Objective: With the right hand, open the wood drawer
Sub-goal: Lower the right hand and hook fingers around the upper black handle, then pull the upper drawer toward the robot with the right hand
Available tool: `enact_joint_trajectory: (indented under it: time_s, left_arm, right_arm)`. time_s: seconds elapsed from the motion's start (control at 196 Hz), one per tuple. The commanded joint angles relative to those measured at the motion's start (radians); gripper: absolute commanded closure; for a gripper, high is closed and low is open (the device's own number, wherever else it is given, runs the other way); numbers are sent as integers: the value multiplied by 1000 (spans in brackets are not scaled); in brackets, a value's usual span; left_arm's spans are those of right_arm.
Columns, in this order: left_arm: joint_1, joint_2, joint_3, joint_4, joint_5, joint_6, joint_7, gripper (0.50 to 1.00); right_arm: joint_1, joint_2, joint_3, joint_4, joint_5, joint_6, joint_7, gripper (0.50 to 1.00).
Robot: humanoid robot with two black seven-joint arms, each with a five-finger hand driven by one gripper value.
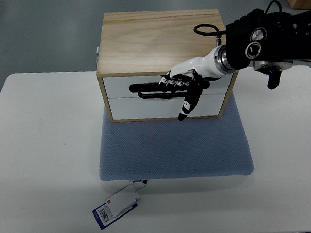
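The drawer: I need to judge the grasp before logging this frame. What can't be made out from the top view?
- Top view: whether the right hand actually grips the black handle of the upper drawer; its fingers cover that part.
- Inside of the wood drawer box: hidden, both fronts look shut.
- Print on the tag by the blue mat: too small.
- Left arm: outside the frame.

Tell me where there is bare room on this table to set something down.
Free: the white table left of the blue mat, and the strip right of it. The mat's front half is bare too. Crowded: the drawer box front, where the right hand is, and the front edge by the tag.
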Motion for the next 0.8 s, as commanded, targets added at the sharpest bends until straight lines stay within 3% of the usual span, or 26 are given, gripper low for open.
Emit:
enact_joint_trajectory:
  time_s: [0.0,0.795]
  left_arm:
    - [0,0,0,0,0,0,-1,500]
    - [0,0,0,0,0,0,-1,500]
  right_arm:
    - [4,-5,-12,1,0,18,-1,579]
    - [69,-37,-30,71,1,214,2,576]
